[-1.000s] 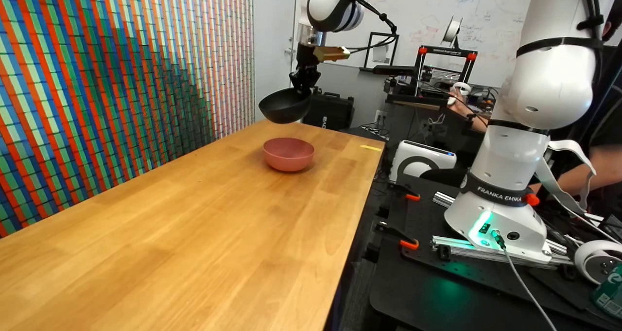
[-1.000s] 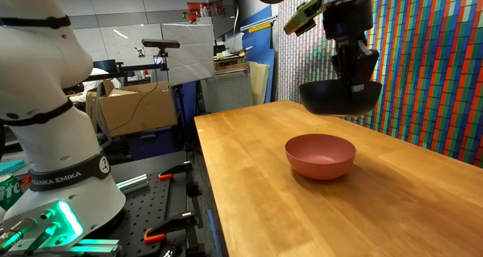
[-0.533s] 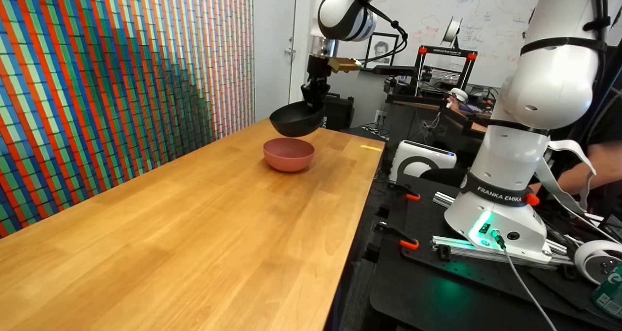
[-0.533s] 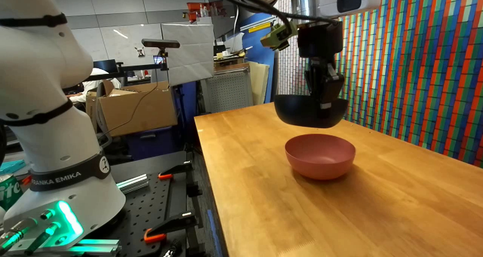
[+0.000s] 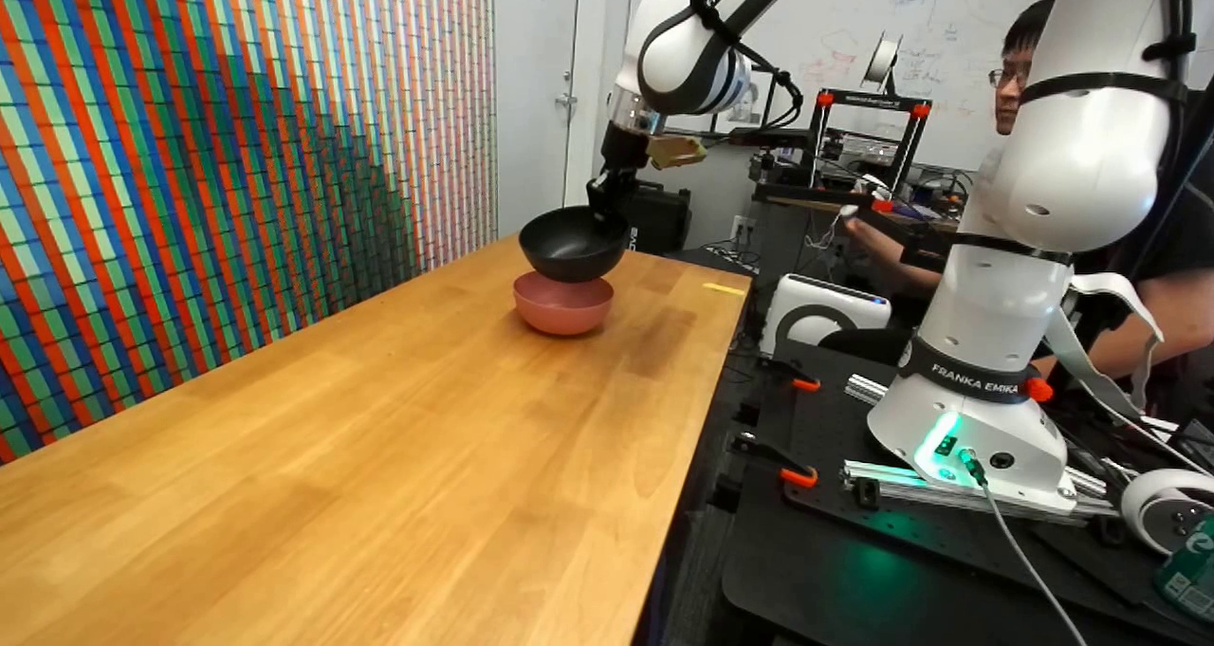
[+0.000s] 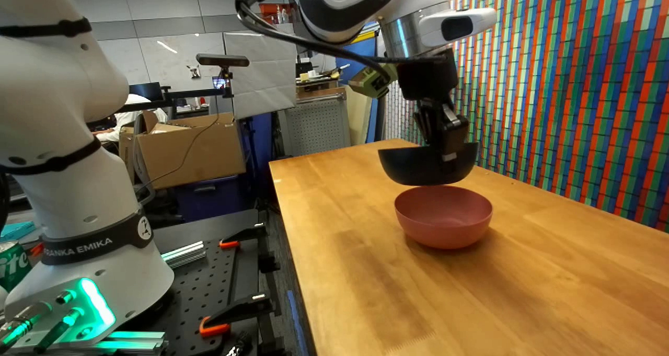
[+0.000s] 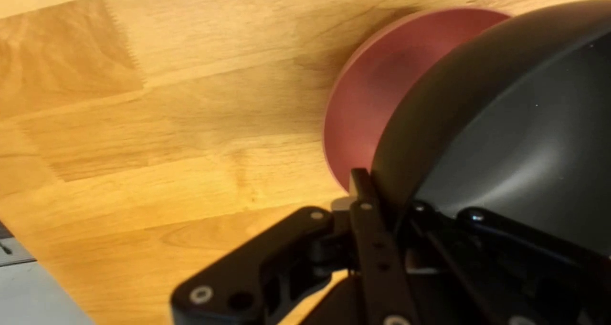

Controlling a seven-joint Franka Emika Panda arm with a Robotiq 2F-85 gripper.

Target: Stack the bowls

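Note:
The salmon-pink bowl (image 5: 561, 316) stands upright on the wooden table and shows in both exterior views (image 6: 443, 222). My gripper (image 6: 449, 154) is shut on the near wall of the glossy black bowl (image 6: 413, 167). It holds the black bowl in the air, slightly tilted, just above the pink bowl; whether they touch I cannot tell. In the wrist view the gripper (image 7: 391, 198) has one finger outside the black bowl (image 7: 525, 139) and one inside, its tip hidden. The black bowl covers much of the pink bowl (image 7: 360, 115) there.
The wooden table (image 5: 408, 456) ends at a multicoloured tiled wall (image 5: 237, 153) on one long side. The robot base (image 5: 977, 428) stands on a black bench (image 6: 204, 277) with clamps beside the opposite edge. A person (image 5: 1176, 248) is behind the arm.
My gripper has lowered the black bowl, moved it over the pink bowl, and tilted a little with it. The pink bowl has not moved.

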